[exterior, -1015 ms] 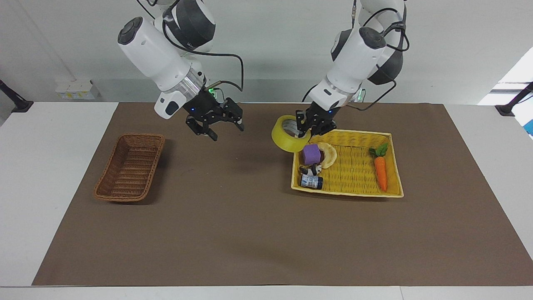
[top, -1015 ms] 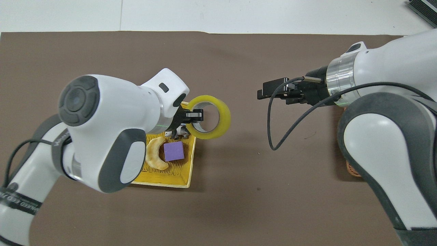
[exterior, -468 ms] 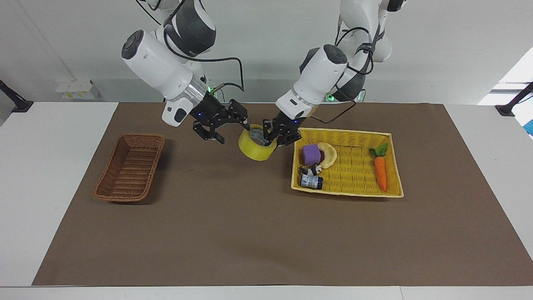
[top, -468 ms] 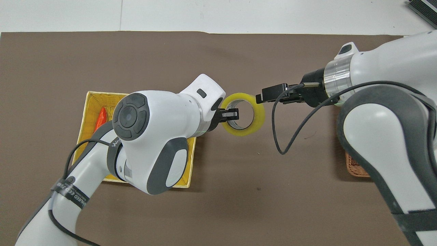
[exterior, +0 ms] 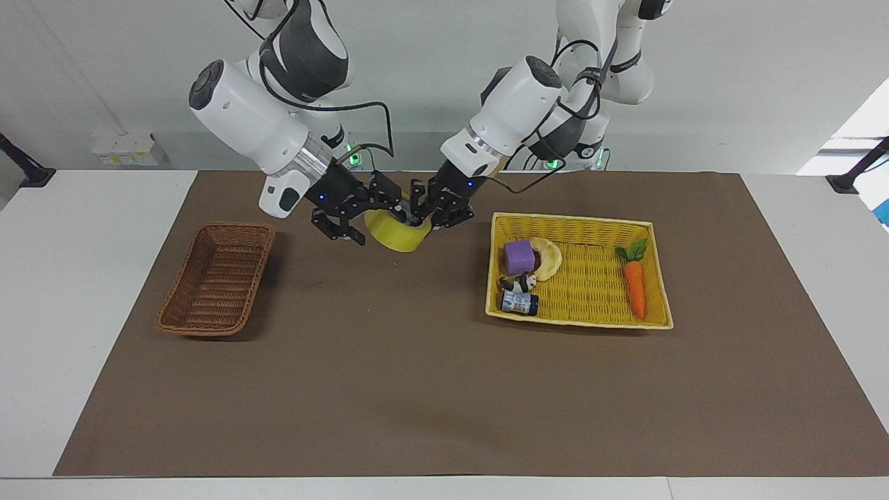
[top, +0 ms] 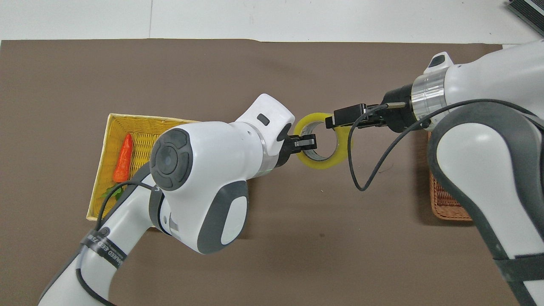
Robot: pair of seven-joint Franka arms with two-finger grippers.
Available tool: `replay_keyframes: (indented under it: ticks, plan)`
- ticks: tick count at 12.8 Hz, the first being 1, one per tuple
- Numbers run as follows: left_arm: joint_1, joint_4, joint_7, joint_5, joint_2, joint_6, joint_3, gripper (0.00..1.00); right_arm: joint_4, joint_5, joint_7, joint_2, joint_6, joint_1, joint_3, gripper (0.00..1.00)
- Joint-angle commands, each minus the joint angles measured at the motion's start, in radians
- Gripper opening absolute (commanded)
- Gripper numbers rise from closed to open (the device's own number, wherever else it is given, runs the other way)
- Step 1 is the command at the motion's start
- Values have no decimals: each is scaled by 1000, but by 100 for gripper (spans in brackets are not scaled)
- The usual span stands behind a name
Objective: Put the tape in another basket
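Note:
The tape point(exterior: 393, 238) is a yellowish roll held in the air over the brown mat, between the two baskets. My left gripper point(exterior: 425, 217) is shut on its rim, one finger inside the ring; the overhead view shows the gripper point(top: 307, 142) and the tape point(top: 323, 164) too. My right gripper point(exterior: 368, 217) is open at the roll's other side, its fingers astride the rim, as the overhead view also shows point(top: 336, 123). The dark-brown wicker basket point(exterior: 215, 278) stands empty toward the right arm's end and is partly hidden under the right arm in the overhead view point(top: 446, 199).
A yellow tray basket point(exterior: 576, 221) toward the left arm's end holds a purple cube point(exterior: 519, 257), a pale bread piece point(exterior: 550, 258), a small bottle point(exterior: 519, 303) and a toy carrot point(exterior: 634, 285). A brown mat point(exterior: 389, 389) covers the table.
My left gripper has carried the tape from over the yellow basket's corner toward the right arm's end. My right gripper has stayed almost still and now has its fingers at the roll.

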Motion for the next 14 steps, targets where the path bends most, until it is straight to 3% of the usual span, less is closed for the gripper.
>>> replay_keyframes:
  ticks: [1,4,5,6,7,10,11,12,13,14]
  plan:
    - [-26,16,-48,-33,6,103,11,0,-22,30,-39,-16,-18,-14,2,100]
    - [-26,11,-68,-32,4,105,11,0,-21,28,-61,-13,-18,-27,2,96]
    - [-22,11,-68,-33,-2,97,11,0,-21,28,-59,-12,-18,-29,2,64]
    - [-19,11,-80,-33,-4,97,11,0,-19,28,-48,-12,-20,-27,2,24]
    - [-19,13,-89,-32,-4,99,11,0,-19,29,-27,-12,-21,-29,2,2]
    - [-13,11,-84,-32,-5,97,13,0,-10,28,37,-9,-21,-29,2,0]
    - [-6,13,-73,-30,-11,84,15,36,-10,28,37,-9,-20,-29,2,0]
    - [4,13,-85,-30,-30,61,16,84,-8,29,37,-8,-20,-30,2,0]
    - [11,7,-96,-32,-62,32,16,100,-8,29,38,-6,-18,-30,2,0]
    - [28,-4,-134,-32,-101,-11,18,100,-7,31,38,-6,-18,-32,1,0]
